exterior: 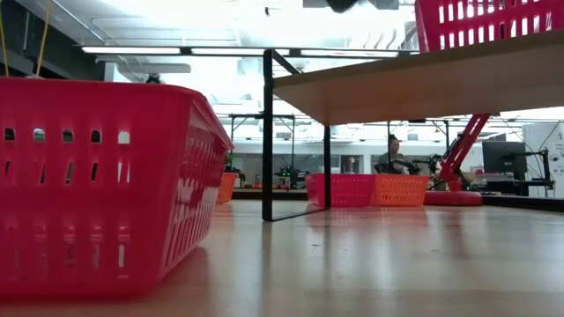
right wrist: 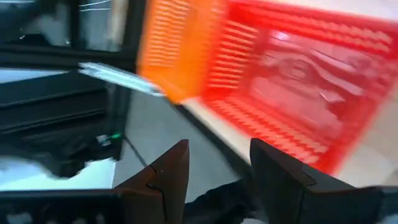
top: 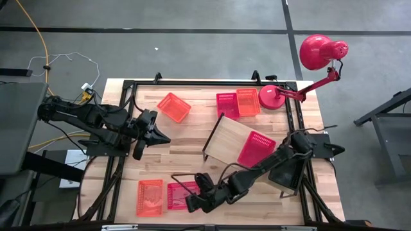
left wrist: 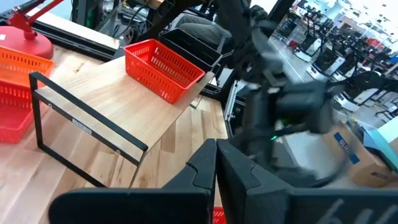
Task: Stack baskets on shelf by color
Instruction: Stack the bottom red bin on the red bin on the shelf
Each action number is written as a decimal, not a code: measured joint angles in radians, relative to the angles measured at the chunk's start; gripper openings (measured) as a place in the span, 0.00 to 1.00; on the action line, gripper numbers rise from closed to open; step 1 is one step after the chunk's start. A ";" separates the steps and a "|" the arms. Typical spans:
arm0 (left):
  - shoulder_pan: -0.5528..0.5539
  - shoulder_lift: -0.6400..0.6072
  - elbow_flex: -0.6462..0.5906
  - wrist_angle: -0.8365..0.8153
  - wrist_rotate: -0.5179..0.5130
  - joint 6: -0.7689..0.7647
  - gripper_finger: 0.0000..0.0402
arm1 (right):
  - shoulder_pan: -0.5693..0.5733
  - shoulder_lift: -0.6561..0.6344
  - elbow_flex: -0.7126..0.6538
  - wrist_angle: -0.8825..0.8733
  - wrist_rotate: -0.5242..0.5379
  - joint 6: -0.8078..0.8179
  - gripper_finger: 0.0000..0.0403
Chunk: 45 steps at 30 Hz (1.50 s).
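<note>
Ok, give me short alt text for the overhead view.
Right gripper reaches open toward a red basket beside an orange basket at the table's near edge. One red basket sits on the shelf.

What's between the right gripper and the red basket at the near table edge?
Nothing visible. The right gripper, jaws open, is right at the red basket next to the orange basket, with no object between them. The shelf stands clear farther back. The left gripper waits shut over the table's left.
</note>
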 joint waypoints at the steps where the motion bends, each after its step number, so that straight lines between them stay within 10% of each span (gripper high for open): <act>1: 0.000 0.000 0.000 0.000 0.000 0.002 0.00 | 0.004 0.000 0.050 -0.032 0.007 -0.019 0.39; 9: 0.000 0.000 0.000 0.000 0.000 0.036 0.00 | 0.012 0.128 0.529 -0.577 0.044 -0.044 0.33; 45: 0.000 0.001 0.000 0.003 0.001 -0.001 0.00 | -0.014 0.139 0.150 -0.397 0.045 0.248 0.31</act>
